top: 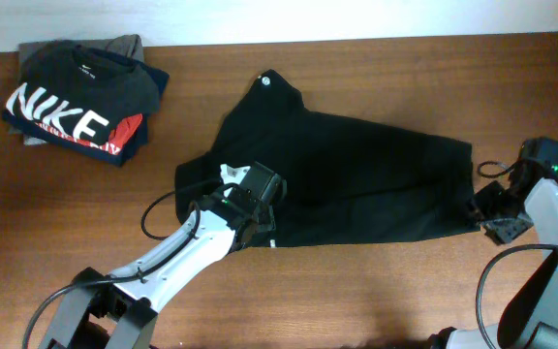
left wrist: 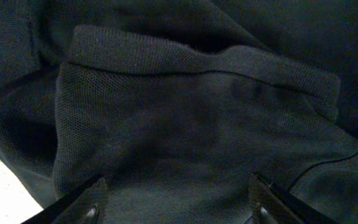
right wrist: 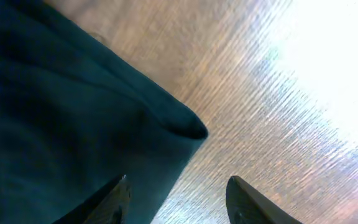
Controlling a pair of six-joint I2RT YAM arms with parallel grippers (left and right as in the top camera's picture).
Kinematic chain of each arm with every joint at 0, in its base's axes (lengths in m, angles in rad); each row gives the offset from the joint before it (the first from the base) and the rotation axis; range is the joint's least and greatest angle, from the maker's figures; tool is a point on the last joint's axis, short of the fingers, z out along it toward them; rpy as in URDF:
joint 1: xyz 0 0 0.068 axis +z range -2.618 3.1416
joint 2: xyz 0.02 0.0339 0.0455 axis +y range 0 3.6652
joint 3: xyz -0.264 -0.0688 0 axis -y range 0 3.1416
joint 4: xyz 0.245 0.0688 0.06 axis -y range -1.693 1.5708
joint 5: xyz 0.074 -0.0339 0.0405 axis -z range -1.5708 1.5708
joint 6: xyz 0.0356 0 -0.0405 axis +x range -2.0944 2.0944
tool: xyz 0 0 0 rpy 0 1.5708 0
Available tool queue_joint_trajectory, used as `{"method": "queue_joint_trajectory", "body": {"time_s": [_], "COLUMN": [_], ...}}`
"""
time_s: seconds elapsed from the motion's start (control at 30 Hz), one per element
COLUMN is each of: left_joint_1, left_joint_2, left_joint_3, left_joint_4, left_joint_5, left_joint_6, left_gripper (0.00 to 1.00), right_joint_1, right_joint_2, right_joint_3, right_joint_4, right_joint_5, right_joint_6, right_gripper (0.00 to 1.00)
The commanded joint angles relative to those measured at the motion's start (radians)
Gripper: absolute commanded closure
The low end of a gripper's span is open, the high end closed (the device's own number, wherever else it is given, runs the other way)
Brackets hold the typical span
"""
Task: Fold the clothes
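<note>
The clothes [top: 356, 179], a plain black top, lie spread across the middle of the wooden table [top: 376, 291], with the small white tag [top: 264, 81] at the near edge. My left gripper [top: 260, 208] hovers over the top's near left part. In the left wrist view it [left wrist: 179, 202] is open, both fingers above the mesh fabric [left wrist: 191, 124] just short of a folded hem [left wrist: 197, 62]. My right gripper [top: 487, 213] is at the top's right end. It [right wrist: 179, 196] is open, straddling the fabric's edge below a corner [right wrist: 188, 127], one finger over cloth, the other over bare wood.
A stack of folded garments topped by a black "NIKE" T-shirt [top: 80, 97] sits at the back left corner. A black cable [top: 158, 208] loops on the table beside the left arm. Bare wood [right wrist: 278, 112] lies right of the top.
</note>
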Motion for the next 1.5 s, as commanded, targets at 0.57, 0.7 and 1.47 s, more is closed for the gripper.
{"method": "queue_joint_trajectory", "body": {"time_s": [0.57,0.7,1.47], "left_joint_1": [0.006,0.006,0.006], "left_joint_2": [0.003,0.003,0.003], "left_joint_3": [0.007,0.007,0.007], "left_joint_4": [0.001,0.002,0.000], "left_joint_5": [0.000,0.000,0.000], "left_joint_6": [-0.009,-0.010,-0.009], "left_gripper": [0.28,0.28,0.28], "right_joint_1": [-0.004,-0.005,-0.006], "right_joint_2": [0.008,0.008,0.007], "right_joint_3": [-0.117,-0.122,-0.150], "right_joint_4": [0.130,0.142,0.135], "right_joint_5": [0.033,0.030,0.046], "right_joint_6": [0.072,0.073,0.114], "right_gripper": [0.45,0.46,0.96]}}
